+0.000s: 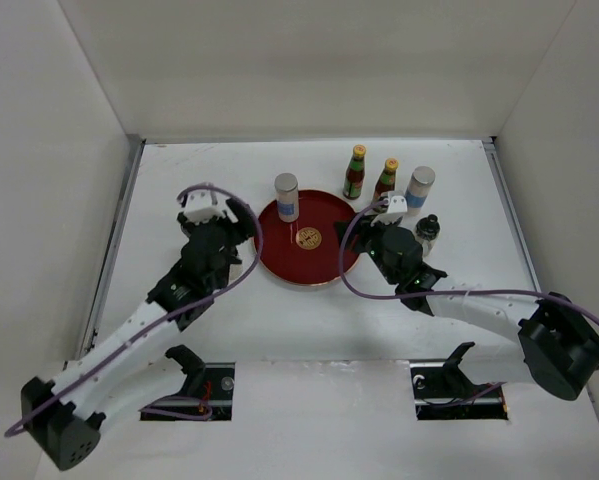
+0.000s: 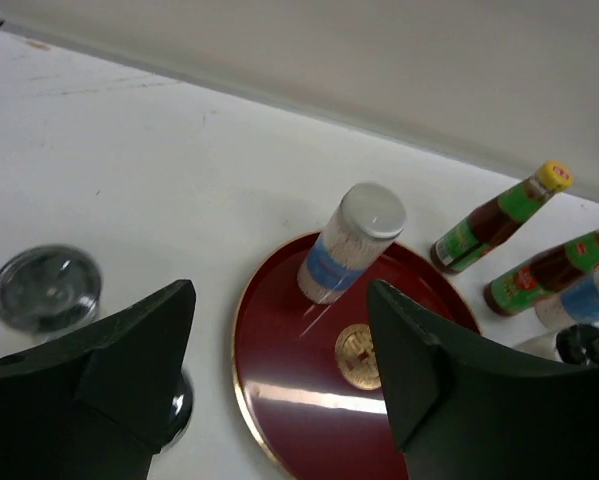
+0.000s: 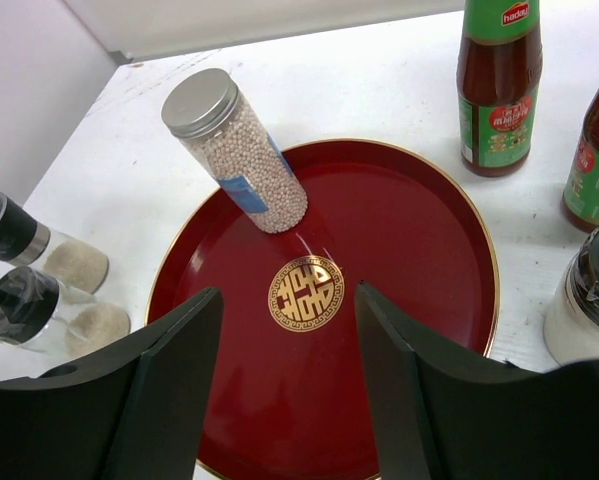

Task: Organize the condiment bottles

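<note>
A silver-lidded shaker [image 1: 287,196] of pale grains stands on the back of the red plate [image 1: 324,268]; it also shows in the left wrist view [image 2: 351,243] and the right wrist view [image 3: 237,150]. Two slim sauce bottles [image 1: 355,172] [image 1: 385,180] and a blue-labelled shaker [image 1: 420,187] stand behind the plate on the right. A black-capped shaker [image 1: 428,234] stands right of the plate. Two more small shakers [image 3: 19,245] [image 3: 41,312] stand left of the plate. My left gripper [image 1: 241,222] is open at the plate's left rim. My right gripper [image 1: 362,222] is open over the plate's right rim.
The white enclosure walls run close along the back and both sides. The plate's gold emblem [image 3: 306,293] lies between my right fingers. The black-capped shaker [image 3: 589,300] sits right beside my right finger. Purple cables loop off both arms.
</note>
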`<state>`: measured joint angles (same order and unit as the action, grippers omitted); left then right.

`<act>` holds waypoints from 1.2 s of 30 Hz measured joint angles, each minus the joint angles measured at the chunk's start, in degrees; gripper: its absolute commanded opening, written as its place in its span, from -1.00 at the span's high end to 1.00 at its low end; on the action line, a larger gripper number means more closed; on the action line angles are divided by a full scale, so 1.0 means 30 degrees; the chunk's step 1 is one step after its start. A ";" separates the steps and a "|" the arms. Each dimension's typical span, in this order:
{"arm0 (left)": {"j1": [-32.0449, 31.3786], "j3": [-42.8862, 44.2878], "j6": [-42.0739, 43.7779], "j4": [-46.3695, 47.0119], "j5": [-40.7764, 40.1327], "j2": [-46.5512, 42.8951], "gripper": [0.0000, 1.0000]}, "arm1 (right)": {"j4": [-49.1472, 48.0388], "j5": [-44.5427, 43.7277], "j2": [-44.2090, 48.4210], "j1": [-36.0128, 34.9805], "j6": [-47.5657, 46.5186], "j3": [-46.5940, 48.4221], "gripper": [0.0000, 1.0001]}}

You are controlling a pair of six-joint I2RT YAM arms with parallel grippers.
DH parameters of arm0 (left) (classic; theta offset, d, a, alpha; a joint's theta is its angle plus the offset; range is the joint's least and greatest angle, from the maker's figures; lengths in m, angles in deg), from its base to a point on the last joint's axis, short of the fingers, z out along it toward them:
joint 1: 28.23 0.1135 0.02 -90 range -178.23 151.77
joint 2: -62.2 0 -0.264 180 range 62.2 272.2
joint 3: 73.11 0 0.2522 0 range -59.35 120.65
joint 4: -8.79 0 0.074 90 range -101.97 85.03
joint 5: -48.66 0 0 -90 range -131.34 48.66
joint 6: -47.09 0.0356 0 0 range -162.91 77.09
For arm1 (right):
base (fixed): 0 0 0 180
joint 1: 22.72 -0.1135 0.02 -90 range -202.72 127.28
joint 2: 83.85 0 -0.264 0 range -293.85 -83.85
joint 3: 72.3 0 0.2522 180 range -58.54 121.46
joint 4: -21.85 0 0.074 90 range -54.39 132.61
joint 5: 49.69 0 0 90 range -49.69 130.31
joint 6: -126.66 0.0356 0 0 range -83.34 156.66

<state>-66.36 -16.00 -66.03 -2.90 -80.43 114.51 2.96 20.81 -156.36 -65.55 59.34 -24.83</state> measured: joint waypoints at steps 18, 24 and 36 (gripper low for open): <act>0.0211 -0.4218 -0.2259 -0.4131 -0.1413 0.1399 -0.62 | 0.0007 0.0029 -0.0131 -0.0007 -0.0146 0.0000 -0.53; 0.0765 -0.4233 -0.2251 -0.2914 -0.1719 0.2310 -0.61 | 0.0015 0.0073 -0.0131 -0.0007 -0.0204 0.0000 -0.53; 0.2455 -0.4473 -0.2091 -0.0678 -0.1035 0.4248 0.05 | 0.0015 0.0357 -0.0131 -0.0007 -0.0219 0.0000 -0.52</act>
<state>-58.99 -29.42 -72.30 -4.94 -83.53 127.26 3.01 21.88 -156.75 -65.57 58.68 -24.83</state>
